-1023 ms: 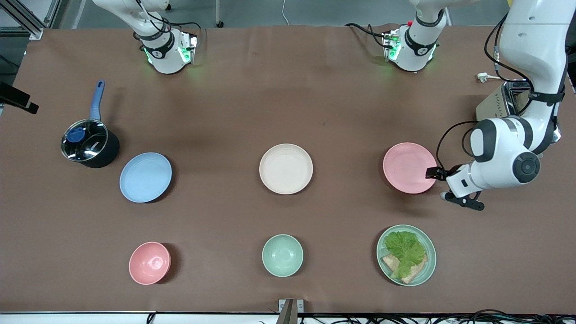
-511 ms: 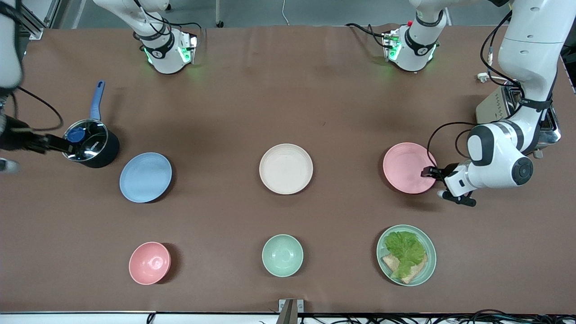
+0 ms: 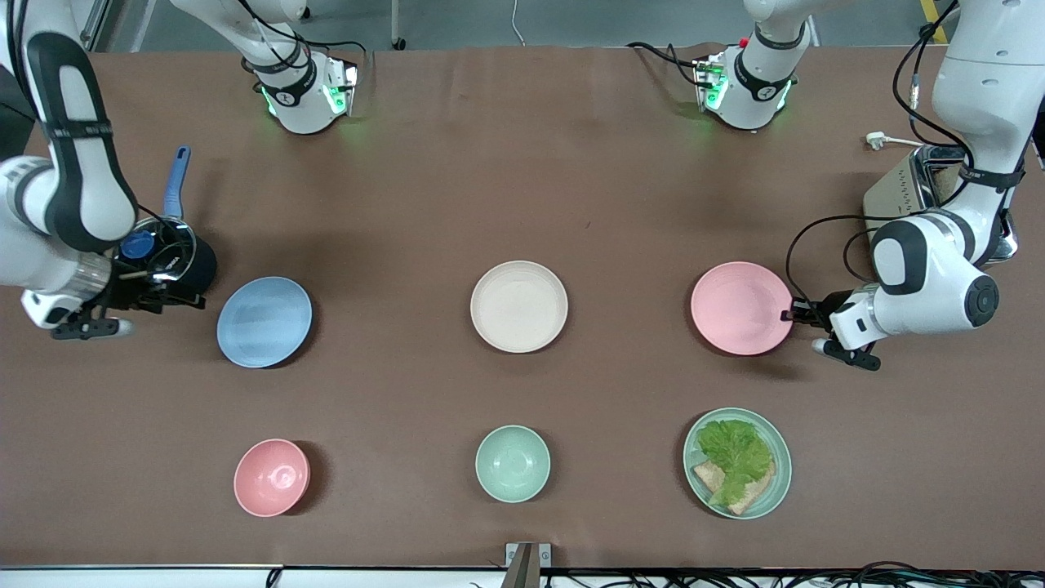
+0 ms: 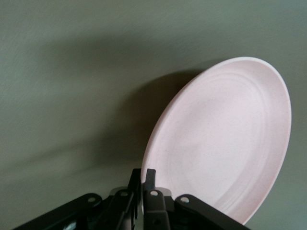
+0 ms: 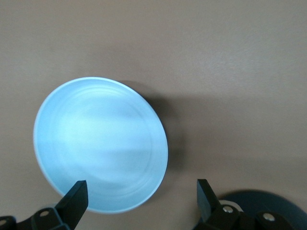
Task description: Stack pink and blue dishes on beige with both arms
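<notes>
Pale pink round matte plate (image 3: pixel 740 308) lies toward the left arm's end of the brown surface (image 3: pixel 522 188), with the left gripper (image 3: pixel 790 314) at its rim on the side away from the cream-beige round matte plate (image 3: pixel 518 306). The front view shows only that contact; the left wrist view shows more: the left gripper (image 4: pixel 143 178) has its fingers pinched together on the edge of the pink plate (image 4: pixel 225 139), and that edge is tipped up off the surface with a dark shadow under it.

Light blue round matte plate (image 3: pixel 264 321) rests flat toward the right arm's end, beside the dark saucepan with the blue handle (image 3: pixel 166 257). The right gripper (image 3: pixel 194 300) hangs over the gap between saucepan and blue plate. From the front its fingers are hard to read; the right wrist view shows the right gripper (image 5: pixel 142 191) spread wide and empty, above the blue plate (image 5: pixel 100 143).

The beige plate sits bare between the two.
</notes>
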`<state>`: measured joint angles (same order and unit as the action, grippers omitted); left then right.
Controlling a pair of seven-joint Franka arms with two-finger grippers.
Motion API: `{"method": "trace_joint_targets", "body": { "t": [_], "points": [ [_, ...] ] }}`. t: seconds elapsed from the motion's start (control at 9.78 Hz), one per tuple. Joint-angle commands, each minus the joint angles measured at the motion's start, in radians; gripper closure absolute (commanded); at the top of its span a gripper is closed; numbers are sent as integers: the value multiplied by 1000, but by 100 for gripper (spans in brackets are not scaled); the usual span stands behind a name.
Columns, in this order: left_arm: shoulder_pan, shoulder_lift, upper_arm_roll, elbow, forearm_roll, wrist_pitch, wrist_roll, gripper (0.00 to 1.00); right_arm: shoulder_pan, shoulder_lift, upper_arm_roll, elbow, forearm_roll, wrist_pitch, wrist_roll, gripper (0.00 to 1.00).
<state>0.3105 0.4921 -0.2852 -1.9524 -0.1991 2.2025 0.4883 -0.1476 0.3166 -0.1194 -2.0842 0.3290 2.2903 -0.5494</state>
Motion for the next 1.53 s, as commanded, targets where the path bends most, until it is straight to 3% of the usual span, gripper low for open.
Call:
{"method": "trace_joint_targets", "body": {
  "t": [0.0,0.2,0.41,0.51,0.82,0.92,1.02,1.23,1.43],
  "points": [
    [-11,-75,-95,-20,-11,-4,-87,100,-29,77,4,-14,143,66,-163,0],
    [-36,-49,-233,25,-11,9,-210,97,-29,107,4,-16,199,72,-208,9],
    [-228,9,-247,78,3,31,-470,97,-29,127,4,-25,216,87,-214,22],
    [-313,57,-246,85,3,102,-570,96,-27,133,6,-34,228,96,-224,31],
    [-453,213,-236,153,3,295,-698,96,-24,156,7,-34,257,106,-225,53],
    [-461,223,-229,170,6,295,-717,96,-20,156,7,-25,257,97,-221,79],
    [-478,233,-218,173,6,299,-720,96,-18,154,9,-20,257,86,-208,99],
    [-525,247,-174,207,10,301,-752,95,-18,147,7,10,257,45,-183,100],
    [-528,266,-164,230,12,302,-758,92,-9,78,-21,112,175,-200,-39,99]
  ]
}}
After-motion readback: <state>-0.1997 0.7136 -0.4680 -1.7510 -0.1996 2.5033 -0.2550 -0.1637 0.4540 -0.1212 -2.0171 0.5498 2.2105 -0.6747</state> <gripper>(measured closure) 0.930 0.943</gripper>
